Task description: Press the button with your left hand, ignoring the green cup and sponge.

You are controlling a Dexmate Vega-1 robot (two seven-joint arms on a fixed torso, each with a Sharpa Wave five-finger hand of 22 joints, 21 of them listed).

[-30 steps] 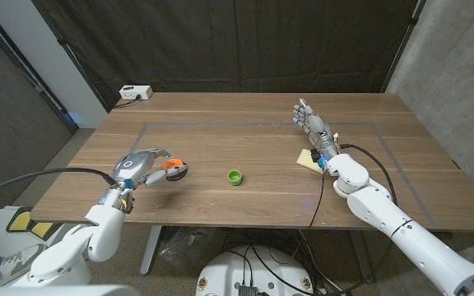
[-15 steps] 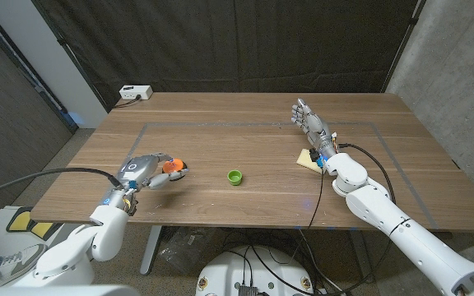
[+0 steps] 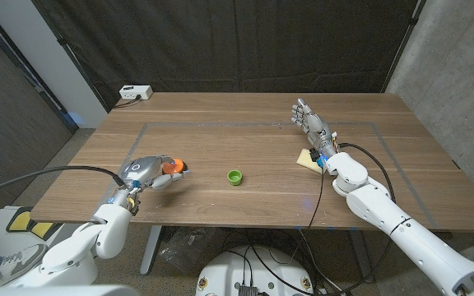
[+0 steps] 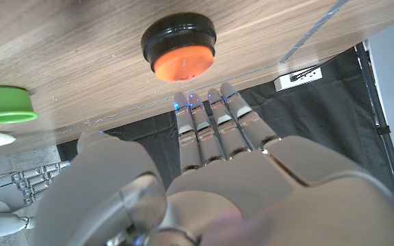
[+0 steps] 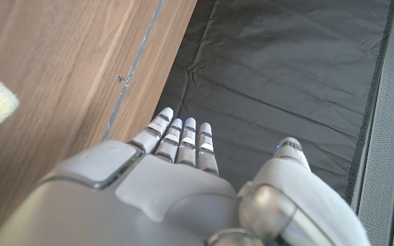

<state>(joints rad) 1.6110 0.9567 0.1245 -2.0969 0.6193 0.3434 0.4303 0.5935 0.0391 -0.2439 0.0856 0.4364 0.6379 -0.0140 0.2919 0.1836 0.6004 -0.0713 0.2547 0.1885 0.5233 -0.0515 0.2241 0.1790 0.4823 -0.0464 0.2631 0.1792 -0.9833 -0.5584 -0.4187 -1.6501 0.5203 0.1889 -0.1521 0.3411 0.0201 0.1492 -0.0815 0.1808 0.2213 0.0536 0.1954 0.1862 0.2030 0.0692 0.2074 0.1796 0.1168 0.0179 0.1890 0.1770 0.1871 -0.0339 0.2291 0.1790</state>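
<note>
**Bring the fingers squarely down on the button**

The left hand [image 3: 145, 169], empty with fingers straight and together, hovers just short of the orange button [image 3: 174, 167] on the table [image 3: 220, 148]. Advance slightly and press straight down, clear of the green cup [image 3: 234, 177].

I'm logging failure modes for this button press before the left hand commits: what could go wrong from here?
1. In the left wrist view the left hand's fingertips are short of the orange button, with a gap between; a press from here might catch the black rim or miss.
2. The button is small and loose on the wooden table, so an off-centre push could slide it.
3. The green cup sits just beyond; an overshoot could knock it.
</note>
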